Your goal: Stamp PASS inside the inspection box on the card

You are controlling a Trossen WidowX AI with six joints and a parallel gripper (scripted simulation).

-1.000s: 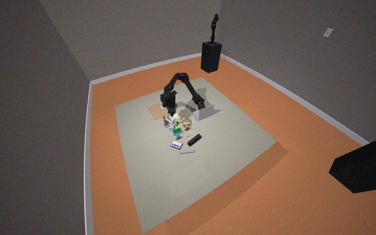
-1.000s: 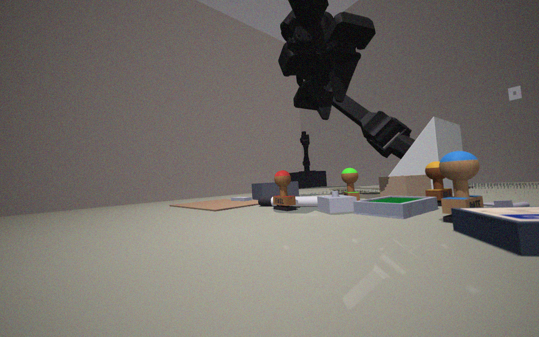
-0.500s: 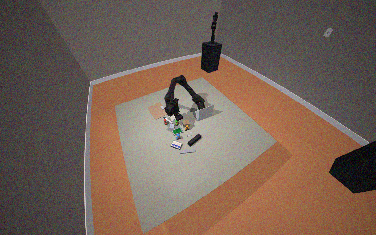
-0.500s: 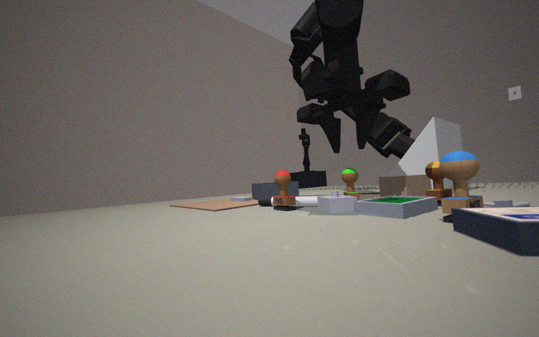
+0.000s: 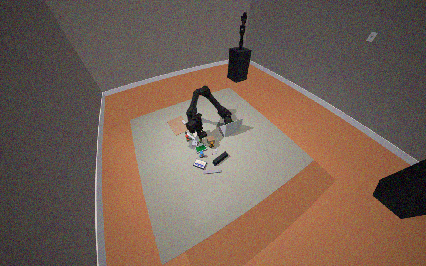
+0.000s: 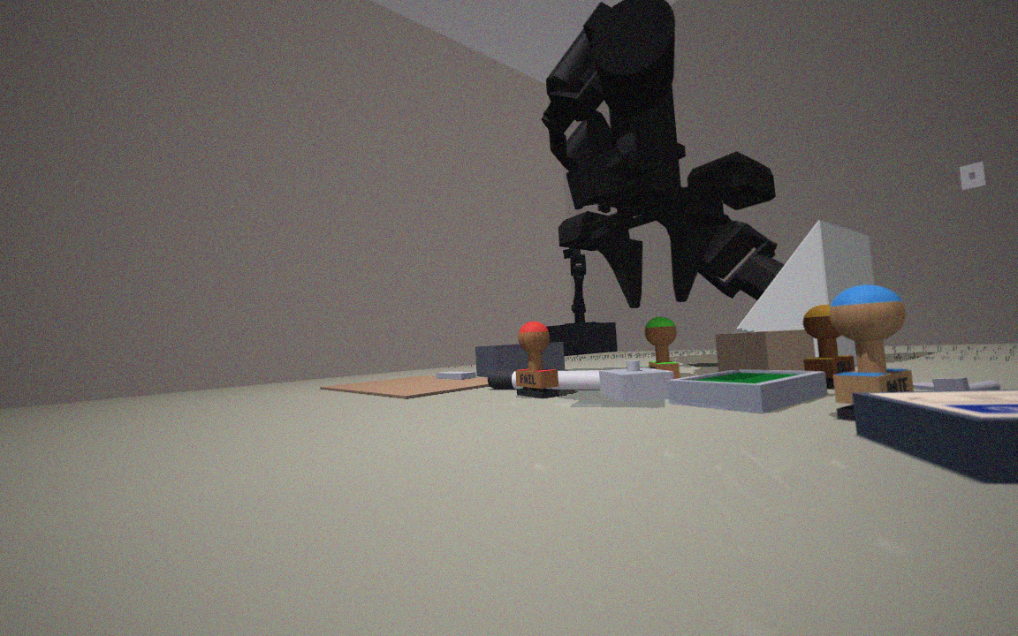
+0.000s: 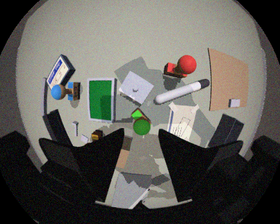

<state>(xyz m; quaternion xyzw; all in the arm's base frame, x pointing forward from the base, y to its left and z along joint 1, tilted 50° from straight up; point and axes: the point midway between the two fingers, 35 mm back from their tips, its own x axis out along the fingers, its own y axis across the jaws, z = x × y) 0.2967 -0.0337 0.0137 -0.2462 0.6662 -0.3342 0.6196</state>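
Green-knobbed stamp (image 5: 200, 140) (image 6: 660, 332) (image 7: 142, 126) is standing upright on the desk (image 5: 241, 185) (image 6: 418, 506) (image 7: 140, 34), below the fingers (image 5: 202, 134) (image 6: 628, 272). Fingers are hanging spread above it, gripping nothing. Stamp is showing a round brown wooden knob with a green cap, a narrower neck, a small brown block base with a bright green patch on top. Its lettering isn't reading at this size. Green ink pad (image 5: 200, 148) (image 6: 757, 391) (image 7: 101, 99) is lying near it, pale-rimmed, uncovered. Cream card (image 7: 183, 116) is lying on the stamp's other side, showing a blue edge stripe and thin dark lines.
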